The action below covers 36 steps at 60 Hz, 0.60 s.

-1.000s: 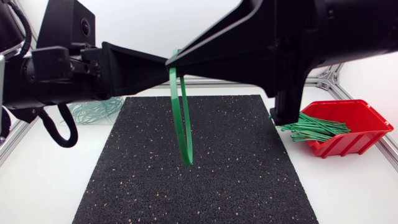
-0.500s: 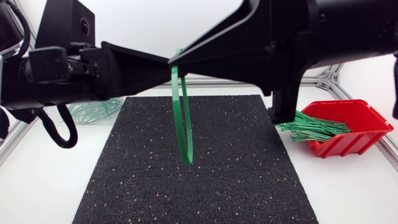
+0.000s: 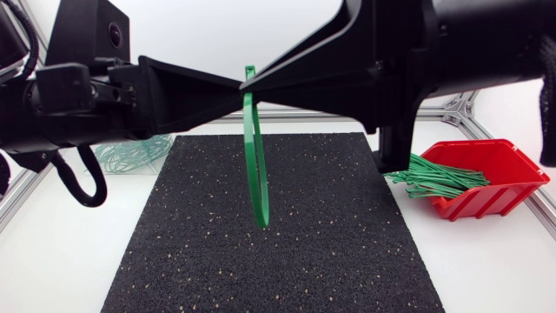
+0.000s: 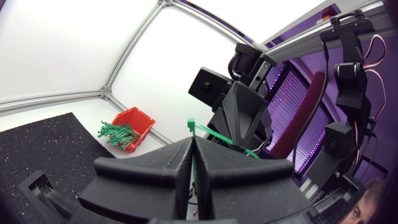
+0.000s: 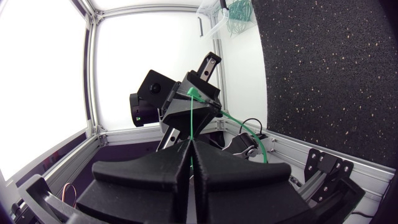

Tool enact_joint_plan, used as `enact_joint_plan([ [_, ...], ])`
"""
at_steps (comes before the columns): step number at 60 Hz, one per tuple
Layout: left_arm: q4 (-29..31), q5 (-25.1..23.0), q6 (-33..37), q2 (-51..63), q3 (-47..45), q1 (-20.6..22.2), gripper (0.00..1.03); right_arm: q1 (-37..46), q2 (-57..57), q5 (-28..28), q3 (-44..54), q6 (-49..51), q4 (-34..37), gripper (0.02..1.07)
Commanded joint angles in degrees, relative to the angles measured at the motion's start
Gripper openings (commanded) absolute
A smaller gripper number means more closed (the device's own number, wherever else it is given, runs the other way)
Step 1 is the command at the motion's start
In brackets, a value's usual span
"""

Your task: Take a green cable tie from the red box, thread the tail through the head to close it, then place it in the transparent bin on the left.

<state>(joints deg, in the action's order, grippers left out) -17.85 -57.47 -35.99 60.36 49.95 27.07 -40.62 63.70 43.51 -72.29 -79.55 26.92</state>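
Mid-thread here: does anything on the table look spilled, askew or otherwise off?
Nothing serious. The cable tie hangs as a loop over the mat, pinched in both arms' jaws. Only oddity: a bundle of spare ties pokes out past the red box front, toward the mat.

the head camera hangs above the tabletop (image 3: 52, 261) and looks down, with the left arm (image 3: 87, 104) and right arm (image 3: 460, 43) close under its lens. the left wrist camera sits right behind the left claw (image 4: 191, 142), facing across to the red box (image 4: 135, 119). the right wrist camera sits behind the right claw (image 5: 190, 145), facing the opposite way. all three catch the green tie (image 3: 254, 165) and black mat (image 3: 330, 235)
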Motion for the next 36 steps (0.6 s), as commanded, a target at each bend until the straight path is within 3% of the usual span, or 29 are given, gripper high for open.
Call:
enact_joint_plan([
  [1, -0.52, -0.1, 0.22, -1.12, -0.91, 0.18, 0.04, 0.81, 0.19, -0.09, 1.01, -2.01, -0.73, 0.07],
  [36, -0.52, -0.1, 0.39, -2.09, -1.0, 0.35, 0.04, 2.3, 1.86, 1.14, 0.92, -4.48, -2.22, 0.07],
])
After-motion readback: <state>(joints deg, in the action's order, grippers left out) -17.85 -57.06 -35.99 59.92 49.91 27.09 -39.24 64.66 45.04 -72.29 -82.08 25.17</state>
